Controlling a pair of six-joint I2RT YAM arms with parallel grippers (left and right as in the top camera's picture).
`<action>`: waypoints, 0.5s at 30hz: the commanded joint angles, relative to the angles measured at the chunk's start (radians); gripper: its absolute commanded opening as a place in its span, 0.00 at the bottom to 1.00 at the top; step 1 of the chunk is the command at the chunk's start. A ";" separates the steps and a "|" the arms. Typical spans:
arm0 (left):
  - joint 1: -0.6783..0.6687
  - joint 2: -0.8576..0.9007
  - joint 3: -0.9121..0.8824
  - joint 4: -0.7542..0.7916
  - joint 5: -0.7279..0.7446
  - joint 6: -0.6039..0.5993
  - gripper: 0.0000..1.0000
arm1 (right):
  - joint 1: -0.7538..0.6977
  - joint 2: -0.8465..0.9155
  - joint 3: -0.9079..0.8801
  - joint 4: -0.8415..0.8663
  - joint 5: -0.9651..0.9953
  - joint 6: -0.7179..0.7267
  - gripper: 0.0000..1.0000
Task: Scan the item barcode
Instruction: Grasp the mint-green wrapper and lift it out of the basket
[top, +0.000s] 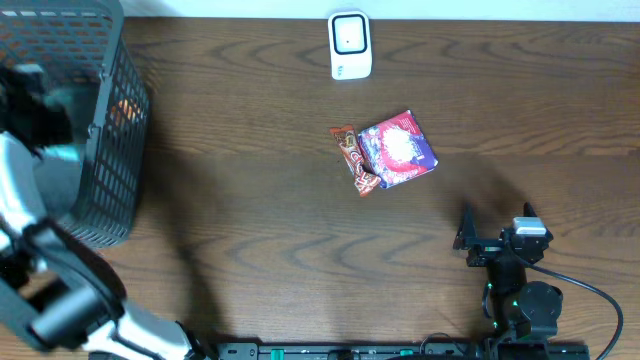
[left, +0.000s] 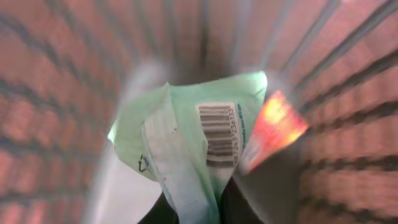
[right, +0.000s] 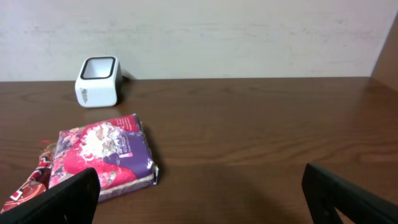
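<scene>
Grips green packet (left: 184, 118) by lower edge in left jaws: light, floppy, slippery; barcode (left: 219, 134) just above. Right jaws wide, empty.

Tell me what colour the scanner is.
White, with a dark-rimmed top: the barcode scanner shows best in the right wrist view.

A mock shop checkout: barcode scanner (top: 350, 45), plastic basket (top: 122, 140) and snack packets (top: 398, 150) on a wooden table (top: 250, 220).
</scene>
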 joint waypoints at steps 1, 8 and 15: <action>0.001 -0.142 0.010 0.066 0.193 -0.196 0.07 | -0.002 -0.003 -0.002 -0.005 -0.002 0.014 0.99; -0.022 -0.290 0.010 0.201 0.325 -0.517 0.07 | -0.002 -0.003 -0.002 -0.005 -0.002 0.014 0.99; -0.197 -0.357 0.010 0.242 0.382 -0.597 0.07 | -0.002 -0.003 -0.002 -0.005 -0.002 0.014 0.99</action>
